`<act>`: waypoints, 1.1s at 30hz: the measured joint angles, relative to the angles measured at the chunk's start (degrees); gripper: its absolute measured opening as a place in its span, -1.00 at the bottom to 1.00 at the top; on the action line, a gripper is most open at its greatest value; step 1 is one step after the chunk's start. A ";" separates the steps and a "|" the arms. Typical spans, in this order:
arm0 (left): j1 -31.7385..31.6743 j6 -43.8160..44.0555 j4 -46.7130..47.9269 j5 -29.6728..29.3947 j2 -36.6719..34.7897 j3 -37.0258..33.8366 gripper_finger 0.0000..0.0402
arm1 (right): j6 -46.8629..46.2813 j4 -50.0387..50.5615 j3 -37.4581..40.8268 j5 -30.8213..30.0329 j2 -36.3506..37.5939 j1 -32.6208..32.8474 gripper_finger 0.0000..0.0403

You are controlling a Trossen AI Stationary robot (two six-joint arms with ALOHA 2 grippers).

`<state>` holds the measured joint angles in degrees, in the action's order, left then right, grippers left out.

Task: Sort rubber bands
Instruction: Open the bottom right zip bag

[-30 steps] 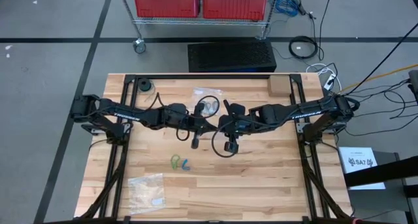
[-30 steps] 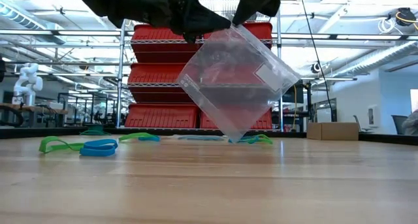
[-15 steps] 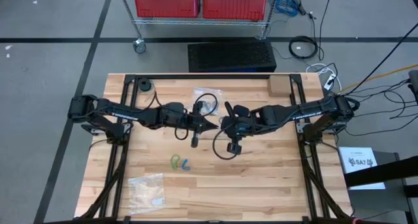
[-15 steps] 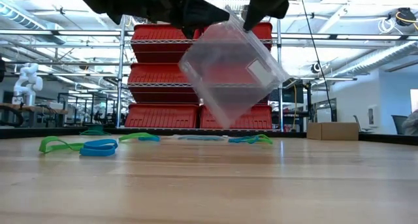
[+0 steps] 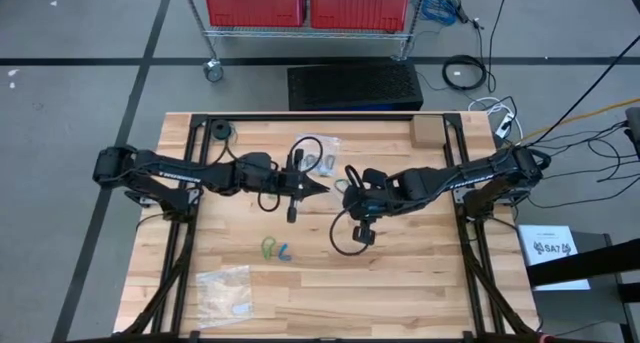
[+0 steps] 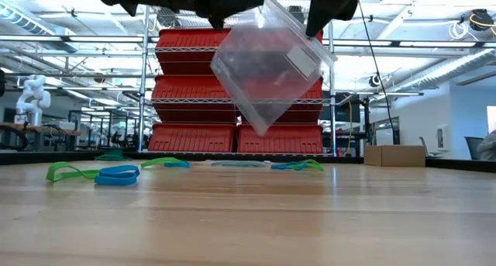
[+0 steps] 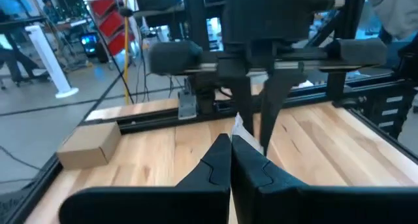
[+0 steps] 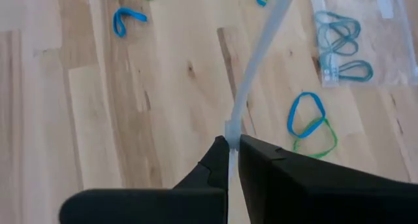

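Red plastic bins on a wire shelf stand behind my pale wooden plank table (image 5: 400, 283). Above its middle I hold a clear crinkly plastic bag (image 6: 271, 68) in the air between both pincers: my left gripper (image 5: 318, 187) is closed on one top edge, my right gripper (image 5: 347, 186) is clamped shut on the other, a thin strip of film running out from between its fingers in the right wrist view.

The small thin rubber bands lie loose on the wood. A green and blue pair (image 5: 275, 250) rests nearer the front edge. In the low view a green loop and a blue loop (image 6: 116, 174) lie flat together, with more green and blue ones (image 6: 302, 165) farther back. Teal ones (image 8: 339, 44) sit inside another clear bag (image 5: 322, 155) lying flat.

I judge these bands very light, soft and floppy; they will sag and may spring away. I would pinch one strand, pressed low against the wood.
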<state>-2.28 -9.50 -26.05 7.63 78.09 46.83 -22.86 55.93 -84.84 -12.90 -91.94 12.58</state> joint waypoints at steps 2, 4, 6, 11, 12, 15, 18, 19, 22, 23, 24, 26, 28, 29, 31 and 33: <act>0.00 -0.52 -0.15 -0.41 -0.73 0.02 -1.00 | -0.98 0.45 0.02 0.70 0.00 0.25 -0.99; 0.00 -1.01 0.48 -0.47 -1.67 0.00 -1.00 | -1.54 0.99 0.02 0.92 0.00 0.56 -0.99; 0.00 -1.39 1.24 -0.69 -2.61 0.00 -1.00 | -1.95 1.12 0.02 1.16 0.00 0.92 -0.99; 0.00 -1.44 2.96 -1.78 -4.51 0.00 -1.00 | -3.38 2.80 0.02 1.31 0.00 1.56 -0.99; 0.01 -1.44 3.15 -1.85 -4.85 0.00 -1.00 | -3.84 3.28 0.02 1.22 0.00 1.69 -0.99; 0.02 -1.46 3.40 -1.85 -5.10 0.00 -1.00 | -4.52 3.54 0.02 1.02 0.00 1.85 -0.99; 0.02 -1.46 3.46 -1.85 -5.10 0.00 -1.00 | -5.37 3.54 0.02 0.98 0.00 1.92 -0.99; 0.02 -1.46 3.64 -1.85 -5.10 0.00 -1.00 | -5.67 3.54 0.02 0.99 0.00 1.94 -0.99; 0.01 -1.46 4.34 -1.92 -5.12 0.00 -1.00 | -6.74 3.67 0.02 1.16 0.00 1.94 -0.93; 0.00 -1.46 4.31 -1.92 -5.12 0.00 -1.00 | -7.00 3.63 0.02 1.20 0.00 1.94 -0.88; 0.02 -1.46 4.27 -1.94 -5.12 0.00 -1.00 | -7.17 3.66 0.04 1.29 0.00 1.94 -0.83; -0.04 -1.46 3.79 -2.22 -5.29 0.04 -1.00 | -7.54 4.22 0.19 1.72 -0.03 1.99 -0.70; -0.04 -1.46 3.64 -2.30 -5.36 0.13 -1.00 | -7.55 3.91 0.20 1.70 -0.09 2.01 -0.56; -0.04 -1.46 3.81 -2.31 -5.36 0.13 -1.00 | -7.57 3.89 0.20 1.70 -0.09 2.01 -0.49; -0.04 -1.46 4.17 -2.31 -5.32 0.13 -1.00 | -7.55 3.84 0.20 1.51 -0.09 1.99 -0.35; -0.04 -1.44 4.12 -2.29 -5.32 0.13 -1.00 | -7.34 3.82 0.20 1.51 -0.09 1.72 -0.24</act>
<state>-2.32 -10.94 -21.93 5.34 72.77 46.96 -30.20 59.75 -84.64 -11.40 -92.03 14.31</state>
